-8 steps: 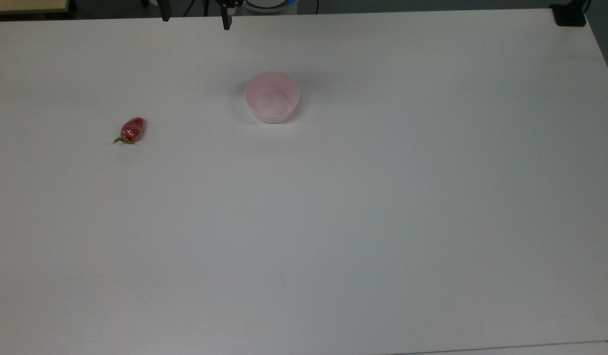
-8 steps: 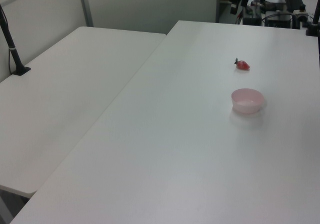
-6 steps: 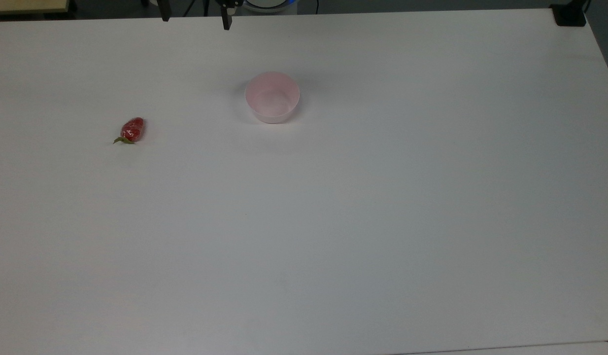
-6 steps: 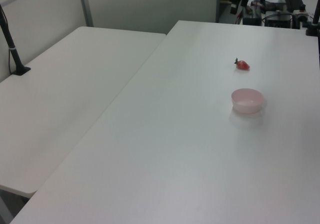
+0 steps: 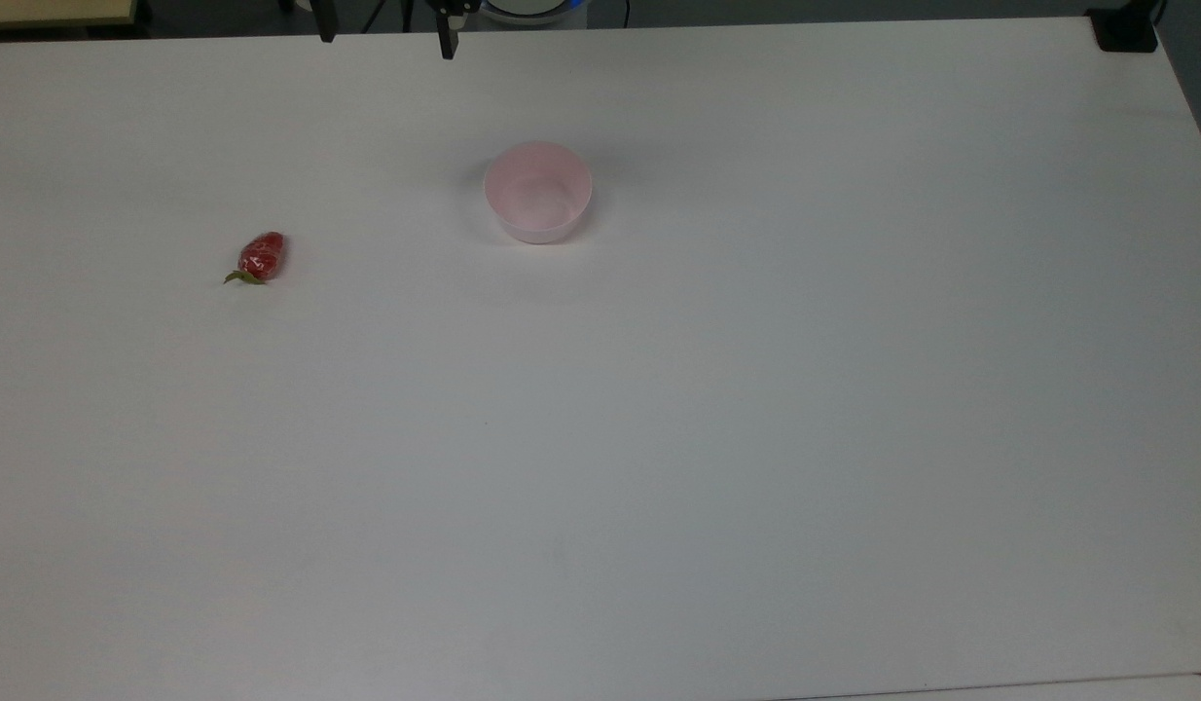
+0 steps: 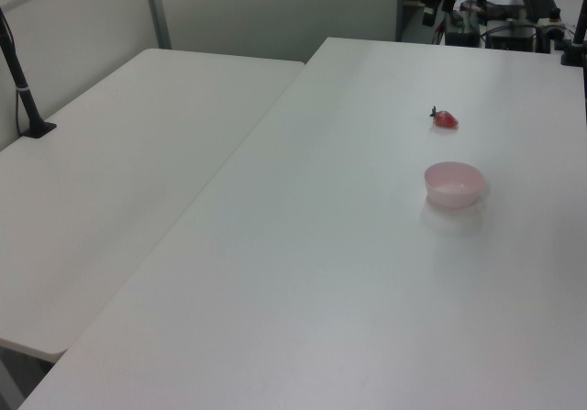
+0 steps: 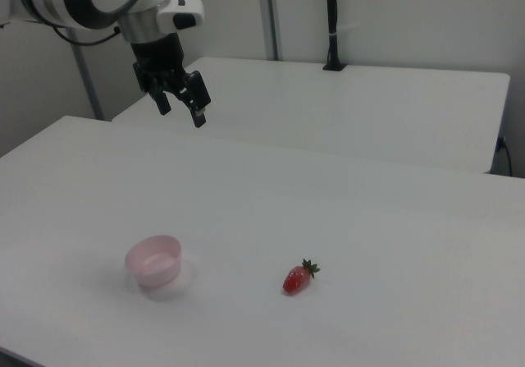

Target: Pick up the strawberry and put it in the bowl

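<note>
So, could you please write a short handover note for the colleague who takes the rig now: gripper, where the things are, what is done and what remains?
Gripper: open, holding nothing, raised above the table, well away from both things.
Strawberry: lying on its side on the table, apart from the bowl, to the right view's right of it; untouched.
Bowl: upright on the table, nothing in it.
Done: nothing yet.
Left: bring the gripper down over the strawberry, grasp it, lift it, carry it over the bowl and release it inside.
</note>
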### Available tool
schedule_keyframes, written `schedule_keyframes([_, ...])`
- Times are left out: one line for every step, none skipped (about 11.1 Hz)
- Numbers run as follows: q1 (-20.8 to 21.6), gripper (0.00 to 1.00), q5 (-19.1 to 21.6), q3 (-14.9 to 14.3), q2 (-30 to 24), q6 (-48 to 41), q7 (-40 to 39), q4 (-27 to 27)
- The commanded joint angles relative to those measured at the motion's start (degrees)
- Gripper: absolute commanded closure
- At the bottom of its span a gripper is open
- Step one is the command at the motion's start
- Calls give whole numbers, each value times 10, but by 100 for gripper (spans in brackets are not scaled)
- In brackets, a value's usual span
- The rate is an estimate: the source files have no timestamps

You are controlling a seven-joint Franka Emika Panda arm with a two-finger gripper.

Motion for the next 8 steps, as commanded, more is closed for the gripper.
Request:
schedule_keyframes([6, 0, 12, -7, -9, 0, -7, -7])
schedule_keyframes([4, 0, 8, -7, -9, -8, -14, -8])
schedule_keyframes([-1, 0, 6, -13, -8, -8, -22, -9])
schedule_keyframes([-7, 0, 3, -16, -6, -8, -50, -14])
schedule_keyframes([-16, 0, -2, -24, -4, -8, -107, -28])
schedule_keyframes([-25, 0, -11, -35, 1, -6, -169, -38])
schedule_keyframes([-41, 0, -16, -44, 13, -6, -209, -39])
schedule_keyframes([-54, 0, -24, -51, 25, -1, -216, -47])
